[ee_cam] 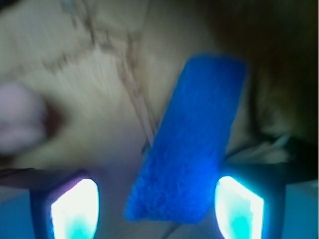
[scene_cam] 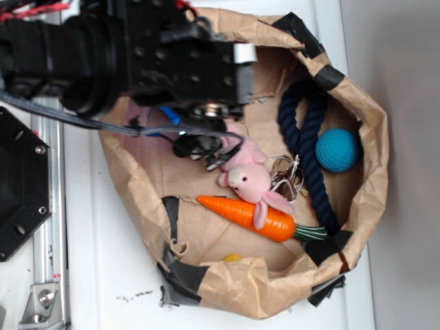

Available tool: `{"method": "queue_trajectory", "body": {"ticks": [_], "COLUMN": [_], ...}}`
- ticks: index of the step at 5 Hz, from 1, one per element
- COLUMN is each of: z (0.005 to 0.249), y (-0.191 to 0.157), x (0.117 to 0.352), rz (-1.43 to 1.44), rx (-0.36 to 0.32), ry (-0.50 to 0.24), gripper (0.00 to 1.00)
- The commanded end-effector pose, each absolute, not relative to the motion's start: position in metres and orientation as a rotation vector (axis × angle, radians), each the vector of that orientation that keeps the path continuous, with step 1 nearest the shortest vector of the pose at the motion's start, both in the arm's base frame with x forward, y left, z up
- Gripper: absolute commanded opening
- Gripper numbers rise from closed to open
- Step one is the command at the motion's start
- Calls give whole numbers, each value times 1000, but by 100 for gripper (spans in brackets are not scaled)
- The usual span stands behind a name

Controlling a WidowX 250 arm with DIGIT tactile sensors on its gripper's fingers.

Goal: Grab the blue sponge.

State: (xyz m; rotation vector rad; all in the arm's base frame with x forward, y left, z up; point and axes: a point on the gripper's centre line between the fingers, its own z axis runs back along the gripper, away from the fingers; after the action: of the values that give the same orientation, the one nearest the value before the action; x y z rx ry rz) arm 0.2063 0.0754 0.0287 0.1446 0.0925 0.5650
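Two fingers (ee_cam: 75, 209) spread open, straddling near end of blue sponge (ee_cam: 192, 144); long axis tilted, running away up-right.

Exterior overhead; wrist close, facing down

Bag (scene_cam: 357, 206): holds everything.
Sponge (ee_cam: 192, 144): between the gripper (ee_cam: 157, 209) fingers (bag floor beneath).
Bunny (scene_cam: 249, 180): on the carrot (scene_cam: 249, 214).
Rope (scene_cam: 308, 148): right of bunny.
Ball (scene_cam: 337, 150): beside the rope.
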Motion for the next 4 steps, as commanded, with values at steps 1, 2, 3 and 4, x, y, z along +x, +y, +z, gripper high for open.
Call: {"method": "queue_trajectory", "body": {"ticks": [1, 2, 3, 4], "z": [47, 35, 21, 17], "y": [111, 118, 115, 114], "x": [187, 193, 202, 207], "rz": [595, 608, 622, 625], "rx": [132, 161, 191, 194], "ry": [40, 51, 32, 30], "gripper": [100, 100, 100, 100]}}
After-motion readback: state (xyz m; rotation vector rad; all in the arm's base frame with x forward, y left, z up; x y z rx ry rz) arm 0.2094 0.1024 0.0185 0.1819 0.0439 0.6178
